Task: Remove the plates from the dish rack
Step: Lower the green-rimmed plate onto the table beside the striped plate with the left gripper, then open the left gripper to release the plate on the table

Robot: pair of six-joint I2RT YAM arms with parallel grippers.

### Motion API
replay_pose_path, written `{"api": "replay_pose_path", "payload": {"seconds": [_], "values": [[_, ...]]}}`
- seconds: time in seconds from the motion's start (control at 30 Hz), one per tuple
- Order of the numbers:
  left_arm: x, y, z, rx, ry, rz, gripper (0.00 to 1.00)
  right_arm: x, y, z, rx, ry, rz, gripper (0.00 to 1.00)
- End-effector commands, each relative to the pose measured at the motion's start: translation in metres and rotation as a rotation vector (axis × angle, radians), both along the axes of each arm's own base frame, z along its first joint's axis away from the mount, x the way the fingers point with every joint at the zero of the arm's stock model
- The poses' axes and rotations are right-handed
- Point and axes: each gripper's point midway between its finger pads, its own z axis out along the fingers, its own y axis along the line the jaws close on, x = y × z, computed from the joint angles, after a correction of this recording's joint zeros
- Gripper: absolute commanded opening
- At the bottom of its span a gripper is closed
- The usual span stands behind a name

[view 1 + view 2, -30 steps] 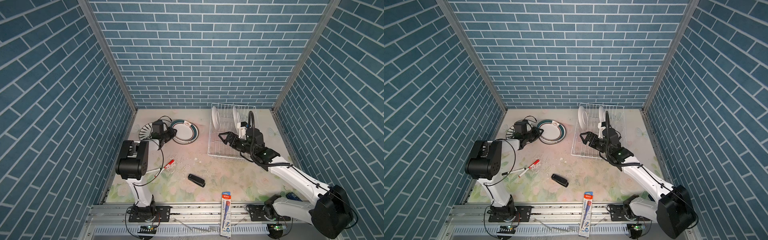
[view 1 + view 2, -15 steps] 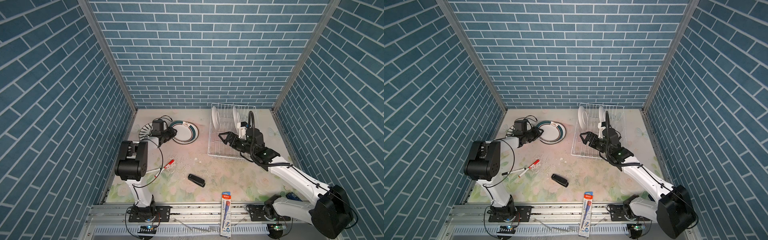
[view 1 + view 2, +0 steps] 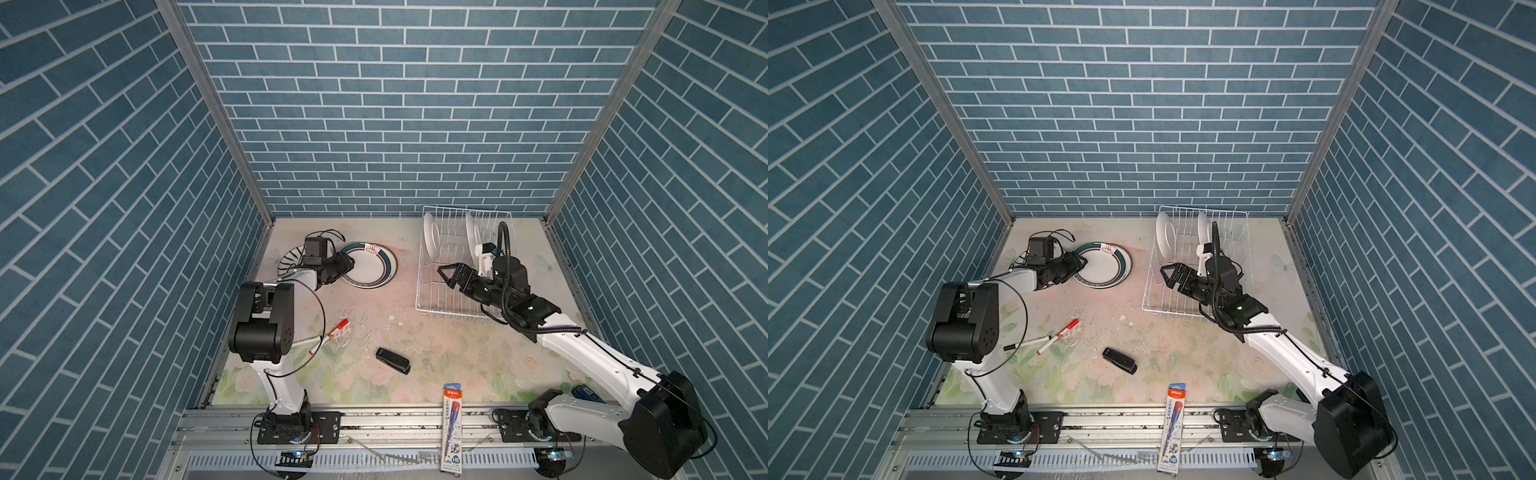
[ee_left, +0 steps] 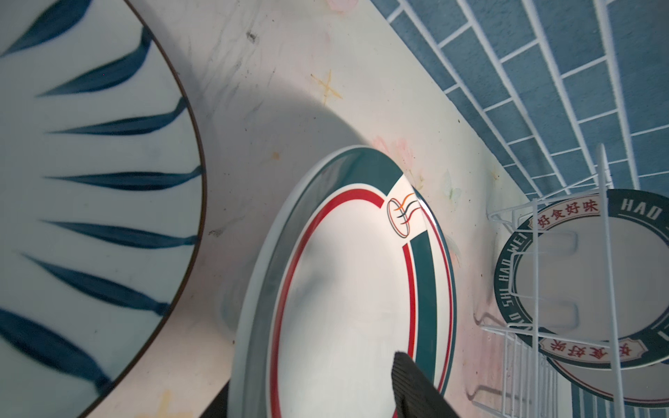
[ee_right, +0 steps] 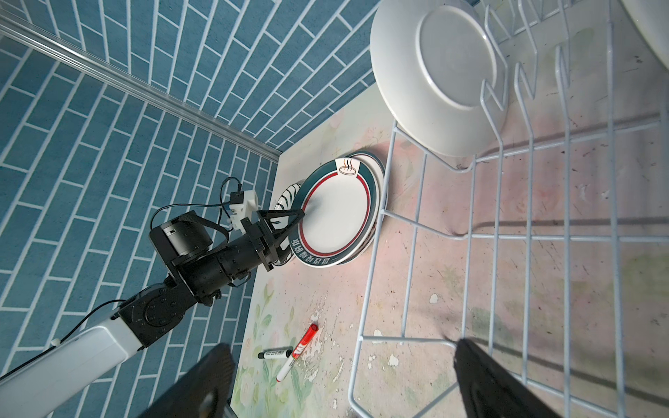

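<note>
Lying flat, glossy round plates (image 3: 368,270) sit near the wire dish rack (image 3: 436,297).

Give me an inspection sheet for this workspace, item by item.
Surface: floral tabletop, paint flaked mid-table.
Job's things: dish rack holds two upright plates; green-rimmed plates stacked left of it; striped plate beyond.
Clutter: red-capped marker, black-capped marker, black stapler, pencil pack on front rail.
Grippers: left gripper jaws apart at their rim; right gripper open, empty, over rack.
Cables: loose loop on left arm; corrugated hose on right arm.
Surroundings: blue brick walls.
</note>
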Motion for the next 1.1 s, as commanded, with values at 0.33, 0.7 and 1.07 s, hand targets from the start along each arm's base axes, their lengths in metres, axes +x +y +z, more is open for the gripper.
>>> {"api": "replay_pose_path", "payload": {"seconds": [0.33,0.7,1.07], "values": [[0.001,0.005,0.007,0.037,0.031,-0.003,0.67,0.000,-0.005,0.003,-0.028,-0.033,-0.001,0.96],[-0.001,0.007,-0.001,0.072,0.078,-0.020,0.71,0.000,-0.002,0.003,-0.034,-0.029,0.013,0.96],[0.001,0.002,-0.011,0.069,0.117,-0.039,0.75,0.000,0.000,0.004,-0.035,-0.026,0.026,0.96]]}}
